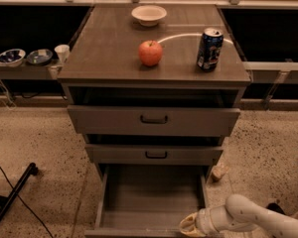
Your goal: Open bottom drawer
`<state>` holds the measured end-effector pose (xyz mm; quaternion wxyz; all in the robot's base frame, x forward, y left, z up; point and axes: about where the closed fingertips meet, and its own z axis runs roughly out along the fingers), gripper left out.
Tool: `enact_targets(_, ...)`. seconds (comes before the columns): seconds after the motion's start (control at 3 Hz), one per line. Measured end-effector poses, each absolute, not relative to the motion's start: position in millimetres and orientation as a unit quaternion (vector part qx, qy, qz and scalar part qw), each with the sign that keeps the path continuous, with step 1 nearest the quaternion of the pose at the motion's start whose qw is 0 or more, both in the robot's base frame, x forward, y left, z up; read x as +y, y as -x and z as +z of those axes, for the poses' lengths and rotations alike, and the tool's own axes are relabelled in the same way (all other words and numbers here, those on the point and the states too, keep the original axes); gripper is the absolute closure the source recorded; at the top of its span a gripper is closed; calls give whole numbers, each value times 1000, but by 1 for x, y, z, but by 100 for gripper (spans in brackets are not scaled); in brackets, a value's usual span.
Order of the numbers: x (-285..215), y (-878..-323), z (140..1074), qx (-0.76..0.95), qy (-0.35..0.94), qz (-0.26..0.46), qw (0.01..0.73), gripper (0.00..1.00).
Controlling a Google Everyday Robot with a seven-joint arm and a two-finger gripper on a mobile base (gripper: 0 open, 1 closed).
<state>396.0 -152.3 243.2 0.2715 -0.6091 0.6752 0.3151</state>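
Nearest the camera, the gripper (190, 225) is hanging at the right end of the bottom drawer's (151, 197) front edge, at the tip of the white arm (248, 217) that is reaching in from the lower right. Whether it is spread, pressed together or pinching that edge, I cannot tell. The bottom drawer is standing far out from the cabinet (114, 58), its plain grey inside lying bare and its front running along the lower border of the view, so the task is looking close to done.

The likeliest trouble from here is overpulling. If the arm is hauling further, the drawer may be coming off its runners or dragging the cabinet forward. A jolt like that could be rocking the can (209, 49) over or setting the apple (150, 53) rolling. A sideways tug from that right-hand corner could also be skewing the drawer and jamming it.

Above it, the middle drawer (188, 154) and the top drawer (109, 120) are each sitting a little forward, with a dark gap showing over them.

Counting, there are three drawers and one gripper. On the cabinet top, one apple and one can are standing well apart, and one white bowl (149, 15) is resting near the far edge. On the ledge to the left, two small dishes (11, 57) and one cup (62, 52) are sitting in a row.
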Motion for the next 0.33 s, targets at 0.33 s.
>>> enact_targets(0.33,-146,-390,298,655,616,280,337,74)
